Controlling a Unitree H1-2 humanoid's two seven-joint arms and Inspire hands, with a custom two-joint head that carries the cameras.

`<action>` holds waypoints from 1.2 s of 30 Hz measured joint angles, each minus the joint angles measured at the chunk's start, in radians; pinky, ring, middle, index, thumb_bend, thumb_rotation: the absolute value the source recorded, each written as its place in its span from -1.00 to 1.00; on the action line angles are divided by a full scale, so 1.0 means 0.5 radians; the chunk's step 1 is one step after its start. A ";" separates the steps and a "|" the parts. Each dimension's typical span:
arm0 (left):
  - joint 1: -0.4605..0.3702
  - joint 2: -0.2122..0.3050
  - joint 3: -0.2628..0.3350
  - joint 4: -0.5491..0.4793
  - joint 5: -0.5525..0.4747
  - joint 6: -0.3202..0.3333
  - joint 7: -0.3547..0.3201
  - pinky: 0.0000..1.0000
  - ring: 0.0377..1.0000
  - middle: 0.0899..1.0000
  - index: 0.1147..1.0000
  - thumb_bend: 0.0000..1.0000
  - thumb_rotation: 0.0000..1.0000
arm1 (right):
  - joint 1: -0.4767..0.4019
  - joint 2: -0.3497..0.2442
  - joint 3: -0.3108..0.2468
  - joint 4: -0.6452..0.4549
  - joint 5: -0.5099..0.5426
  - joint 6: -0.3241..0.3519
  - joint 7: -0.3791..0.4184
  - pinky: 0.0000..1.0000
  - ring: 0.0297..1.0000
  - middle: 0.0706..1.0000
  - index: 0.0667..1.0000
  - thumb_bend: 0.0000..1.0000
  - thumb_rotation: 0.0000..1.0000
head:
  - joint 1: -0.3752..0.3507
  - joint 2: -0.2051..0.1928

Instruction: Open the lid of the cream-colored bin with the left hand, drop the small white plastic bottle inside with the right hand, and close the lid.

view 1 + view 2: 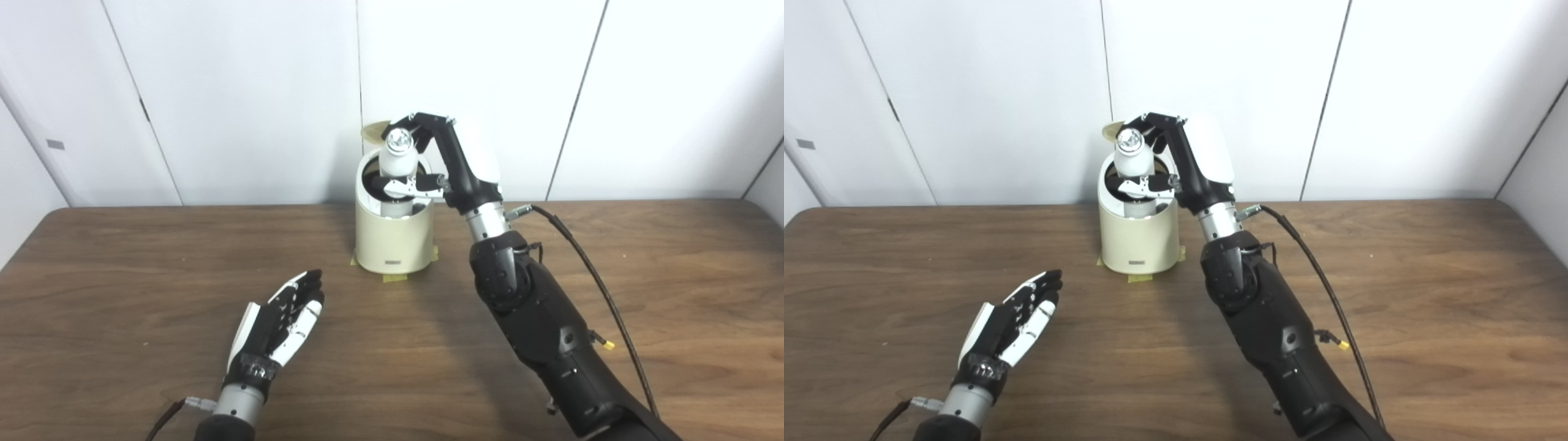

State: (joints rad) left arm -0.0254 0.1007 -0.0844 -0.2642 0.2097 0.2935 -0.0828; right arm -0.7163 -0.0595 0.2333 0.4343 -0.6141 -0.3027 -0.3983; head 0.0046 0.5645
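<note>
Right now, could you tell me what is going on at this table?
The right robot hand holds a small white bottle upright over the open mouth of the cream bin, the bottle's lower end already inside the rim. The bin's lid stands open behind it. The left robot hand rests open above the table, away from the bin and holding nothing. The bottle has not been let go yet.

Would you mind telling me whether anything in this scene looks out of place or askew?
Nothing stands out. The cream-colored bin stands upright, lid open, while the right hand holds the small white plastic bottle upright over its opening. The left hand rests open above the wooden table.
</note>
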 measured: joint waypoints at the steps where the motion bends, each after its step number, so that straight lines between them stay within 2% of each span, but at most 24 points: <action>1: 0.000 0.001 -0.002 -0.001 0.006 0.000 0.000 0.67 0.76 0.74 0.72 -0.20 0.36 | 0.000 0.000 -0.002 -0.001 0.001 0.000 0.002 -0.29 -0.19 -0.09 -0.07 0.00 -1.00 | 0.000 0.000; 17: -0.001 -0.001 0.000 -0.005 0.008 0.012 0.003 0.69 0.79 0.79 0.72 -0.20 0.35 | -0.001 0.000 -0.017 0.044 0.020 -0.012 0.005 -0.29 -0.20 -0.09 -0.07 0.00 -1.00 | 0.003 -0.003; 31: -0.001 -0.009 -0.004 -0.015 0.047 0.023 0.007 0.68 0.76 0.74 0.68 -0.18 0.30 | -0.023 0.000 -0.035 0.150 0.017 -0.011 -0.046 -0.27 -0.20 -0.09 -0.06 0.00 -1.00 | 0.012 -0.006; 36: 0.004 -0.025 0.007 -0.023 0.048 0.025 0.011 0.63 0.73 0.72 0.70 -0.19 0.26 | -0.058 0.001 -0.041 0.197 0.017 -0.009 -0.056 -0.27 -0.19 -0.10 -0.07 0.00 -1.00 | 0.015 0.000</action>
State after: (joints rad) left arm -0.0235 0.0883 -0.0809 -0.2755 0.2335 0.3059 -0.0771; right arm -0.7451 -0.0591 0.2126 0.5329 -0.6058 -0.3070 -0.4262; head 0.0123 0.5645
